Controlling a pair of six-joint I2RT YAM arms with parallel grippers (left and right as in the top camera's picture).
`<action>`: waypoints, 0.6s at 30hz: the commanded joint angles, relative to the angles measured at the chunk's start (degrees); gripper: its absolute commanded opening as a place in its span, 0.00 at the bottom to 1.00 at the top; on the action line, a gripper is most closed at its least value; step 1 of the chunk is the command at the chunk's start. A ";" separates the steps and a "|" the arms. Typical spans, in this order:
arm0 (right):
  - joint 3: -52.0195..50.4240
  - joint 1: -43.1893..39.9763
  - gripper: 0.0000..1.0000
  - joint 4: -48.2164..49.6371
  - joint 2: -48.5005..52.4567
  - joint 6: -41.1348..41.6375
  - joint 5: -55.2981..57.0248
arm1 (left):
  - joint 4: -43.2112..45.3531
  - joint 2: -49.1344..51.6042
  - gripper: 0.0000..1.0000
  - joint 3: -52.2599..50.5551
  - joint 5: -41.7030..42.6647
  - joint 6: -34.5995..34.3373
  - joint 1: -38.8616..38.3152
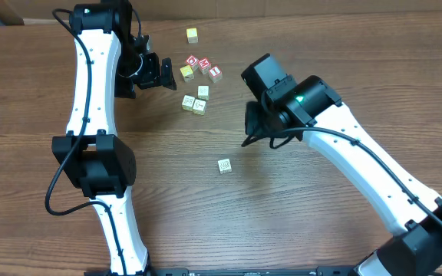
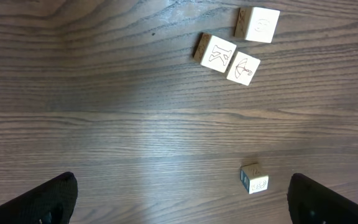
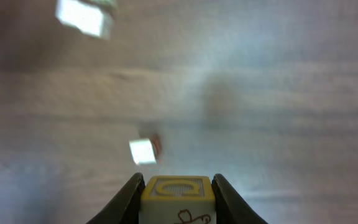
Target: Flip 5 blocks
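From overhead, we see the left gripper [image 1: 150,70] just beside the cluster of blocks [image 1: 194,105]. The right gripper [image 1: 253,130] is near the lone block [image 1: 225,165] on the table [image 1: 206,222].

In the left wrist view the jaws are released wide. A small block [image 2: 254,178] lies on the table below them, and the umbrella block [image 2: 243,68] shows a line drawing.

In the right wrist view the jaws grasp the held block [image 3: 179,198]. We cannot read its yellow-framed mark.

The overhead view looks straight down from high above on the whole surface [image 1: 282,222]. The left wrist view looks down from closer and shares three clustered blocks [image 2: 216,52] with it. The right wrist view sits low, tight on the block [image 3: 178,208] in the right end effector [image 3: 178,183].
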 commanded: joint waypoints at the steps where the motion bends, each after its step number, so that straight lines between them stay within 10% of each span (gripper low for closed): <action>1: -4.09 0.04 0.28 -0.04 1.81 -0.17 -4.83 | 0.07 0.39 0.99 0.85 -0.31 -0.42 0.26; 12: -17.88 2.43 0.29 15.47 2.25 0.04 -8.11 | 0.07 0.39 1.00 0.85 -0.31 -0.42 0.26; 18: -18.25 2.62 0.89 16.17 2.69 0.02 -7.58 | 0.07 0.39 1.00 0.85 -0.31 -0.42 0.26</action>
